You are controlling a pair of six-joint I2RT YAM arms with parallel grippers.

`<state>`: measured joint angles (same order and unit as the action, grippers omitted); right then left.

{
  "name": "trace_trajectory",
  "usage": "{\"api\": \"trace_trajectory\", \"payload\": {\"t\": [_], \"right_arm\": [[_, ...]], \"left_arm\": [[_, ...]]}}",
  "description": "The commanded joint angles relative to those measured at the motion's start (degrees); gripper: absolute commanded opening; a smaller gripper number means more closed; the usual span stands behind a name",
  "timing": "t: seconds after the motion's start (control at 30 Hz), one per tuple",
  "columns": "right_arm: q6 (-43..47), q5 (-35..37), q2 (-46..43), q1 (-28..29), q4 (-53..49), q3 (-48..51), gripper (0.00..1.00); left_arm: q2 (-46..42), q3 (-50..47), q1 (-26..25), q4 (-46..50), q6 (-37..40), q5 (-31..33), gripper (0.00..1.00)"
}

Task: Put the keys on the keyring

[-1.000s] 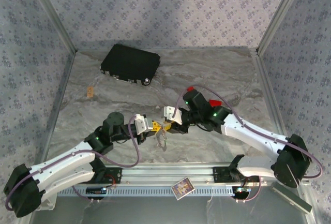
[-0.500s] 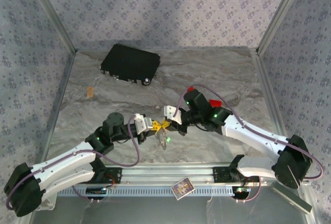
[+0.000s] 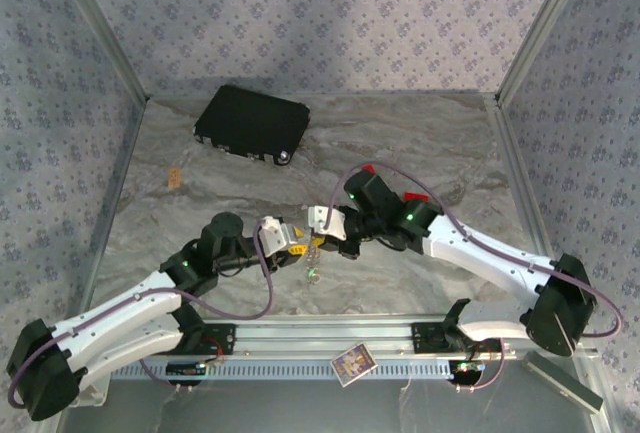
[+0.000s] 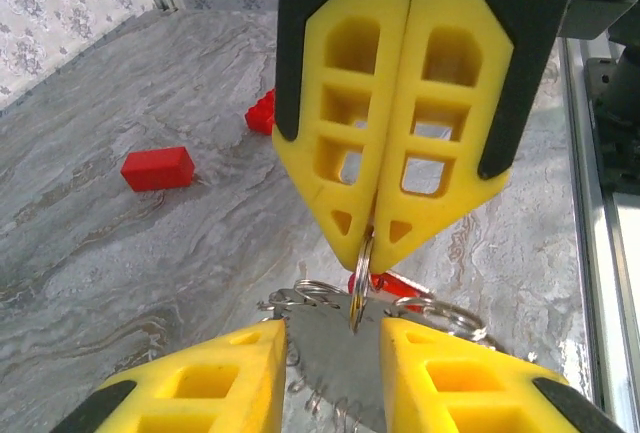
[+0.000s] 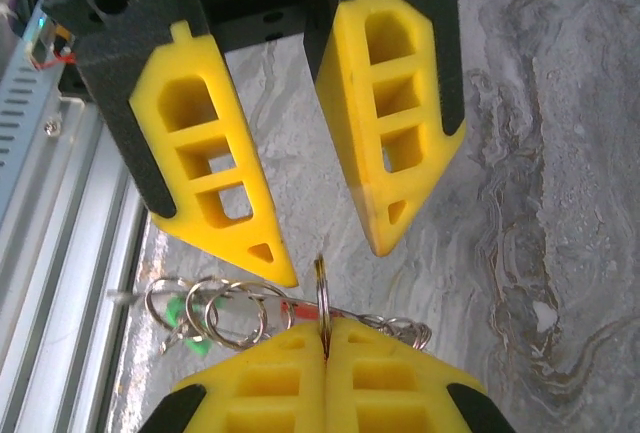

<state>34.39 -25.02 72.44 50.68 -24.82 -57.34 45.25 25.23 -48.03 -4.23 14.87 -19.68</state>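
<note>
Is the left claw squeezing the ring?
No, the left claw is open and not touching the ring; the shut right claw pinches it.

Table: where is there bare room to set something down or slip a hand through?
The far right corner is bare, bordered by the black case, the red blocks and the right wall. So is the left side, between the tan tag and the left arm. Mid-table is crowded: the left pincer and right pincer meet at the keyring.

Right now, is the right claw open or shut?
Shut: the right claw has both yellow pads pressed together, pinching a thin metal ring edge-on.
</note>
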Motion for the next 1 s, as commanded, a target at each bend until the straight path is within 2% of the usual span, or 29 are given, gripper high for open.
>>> {"api": "trace_trajectory", "payload": {"t": [0.0,0.17,0.57,0.8,0.83,0.97], "right_arm": [[3.1,3.8,1.2,0.9,-4.8,-3.0,0.00],[3.8,4.7,1.9,1.9,-5.5,-4.6,0.00],[4.5,5.5,2.8,3.6,-5.9,-5.6,0.00],[4.0,5.2,2.1,3.7,-4.6,-4.8,0.00],[3.9,5.0,1.8,3.5,-4.1,-4.4,0.03],[1.2,1.5,-1.0,1.3,1.6,0.2,0.28]], "left_arm": [[-1.0,1.7,-0.3,2.4,2.0,-0.2,0.29],[-0.2,2.4,-0.3,2.4,2.2,-2.4,0.29],[-0.1,1.8,-0.3,-1.4,1.9,-2.8,0.23],[-0.3,1.6,-0.3,-1.7,1.9,-3.1,0.06],[-0.3,1.5,-0.3,-1.8,2.0,-3.1,0.04],[-0.7,0.5,-0.3,-3.5,1.3,-3.3,0.00]]}}
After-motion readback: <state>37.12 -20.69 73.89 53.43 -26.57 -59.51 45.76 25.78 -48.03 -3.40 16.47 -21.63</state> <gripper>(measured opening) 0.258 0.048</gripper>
